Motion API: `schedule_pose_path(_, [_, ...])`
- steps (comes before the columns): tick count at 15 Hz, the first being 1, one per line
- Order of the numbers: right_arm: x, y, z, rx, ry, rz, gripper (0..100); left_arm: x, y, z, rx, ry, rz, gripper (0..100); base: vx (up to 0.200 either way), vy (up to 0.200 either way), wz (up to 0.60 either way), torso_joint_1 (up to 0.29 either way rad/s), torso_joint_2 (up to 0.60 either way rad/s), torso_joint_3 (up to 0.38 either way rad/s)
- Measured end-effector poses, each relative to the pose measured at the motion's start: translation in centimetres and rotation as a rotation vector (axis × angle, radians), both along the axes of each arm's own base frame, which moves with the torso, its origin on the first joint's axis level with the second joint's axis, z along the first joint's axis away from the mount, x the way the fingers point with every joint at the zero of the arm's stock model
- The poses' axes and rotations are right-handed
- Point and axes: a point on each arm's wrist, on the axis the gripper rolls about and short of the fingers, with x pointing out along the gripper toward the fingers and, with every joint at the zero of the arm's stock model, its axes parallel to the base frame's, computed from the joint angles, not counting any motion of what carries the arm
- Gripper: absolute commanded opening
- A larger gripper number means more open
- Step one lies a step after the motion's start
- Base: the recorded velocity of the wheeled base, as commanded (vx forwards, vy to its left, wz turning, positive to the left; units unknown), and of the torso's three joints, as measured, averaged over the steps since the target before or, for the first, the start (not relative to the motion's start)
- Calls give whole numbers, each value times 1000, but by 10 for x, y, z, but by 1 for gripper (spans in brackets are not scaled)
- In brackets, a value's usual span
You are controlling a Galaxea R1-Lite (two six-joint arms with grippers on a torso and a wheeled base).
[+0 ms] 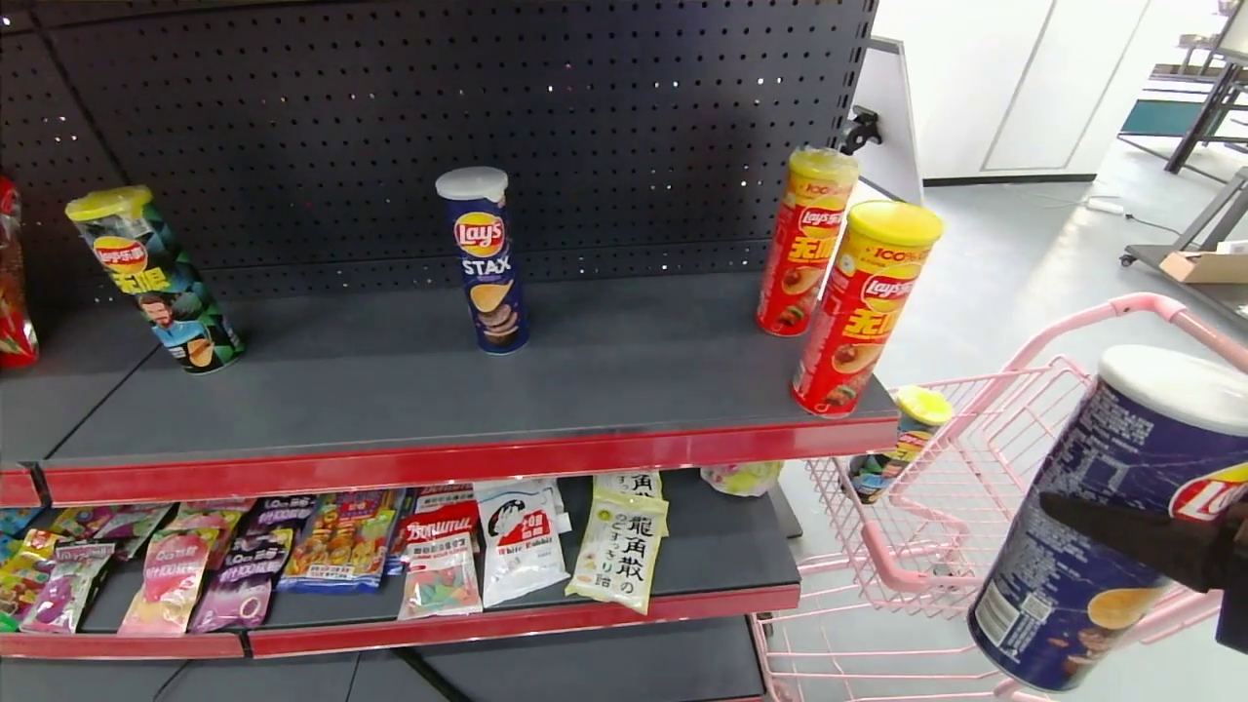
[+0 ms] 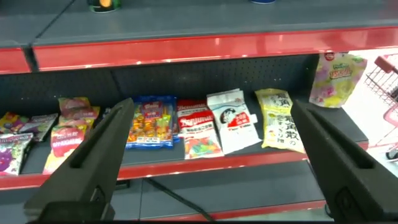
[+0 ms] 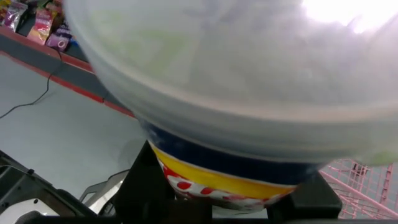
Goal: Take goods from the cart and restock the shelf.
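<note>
My right gripper (image 1: 1121, 536) clamps the blue can (image 1: 1121, 429), tilted over the cart (image 1: 975, 458) beside the shelf (image 1: 439, 390); left gripper (image 2: 211, 106) hangs, jaws apart. Swinging in, I risk toppling the two red cans (image 1: 858, 312) at the edge

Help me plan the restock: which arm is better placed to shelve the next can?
Right. The right tool is shut on a blue chip can, held by the pink cart near the top shelf. The left tool is open and empty, facing candy bags on the lower shelf.
</note>
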Motion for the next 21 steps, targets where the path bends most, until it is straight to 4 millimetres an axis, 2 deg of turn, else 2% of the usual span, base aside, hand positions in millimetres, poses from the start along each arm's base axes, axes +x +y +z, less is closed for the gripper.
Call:
schedule_pose_path(8, [-2, 2, 1, 2, -5, 22, 0, 0, 0, 0, -1, 0, -1, 100, 0, 200, 0, 3, 4, 2])
schedule_pose_path(13, [-2, 3, 1, 2, -3, 30, 0, 0, 0, 0, -4, 0, 0, 100, 0, 0, 0, 0, 0, 0])
schedule_pose_path(20, [-11, 17, 6, 10, -29, 166, 0, 0, 0, 0, -7, 0, -1, 100, 200, 0, 0, 0, 1, 2])
schedule_pose_path(21, [-12, 17, 6, 11, -31, 170, 0, 0, 0, 0, -7, 0, -2, 100, 0, 0, 0, 0, 0, 0])
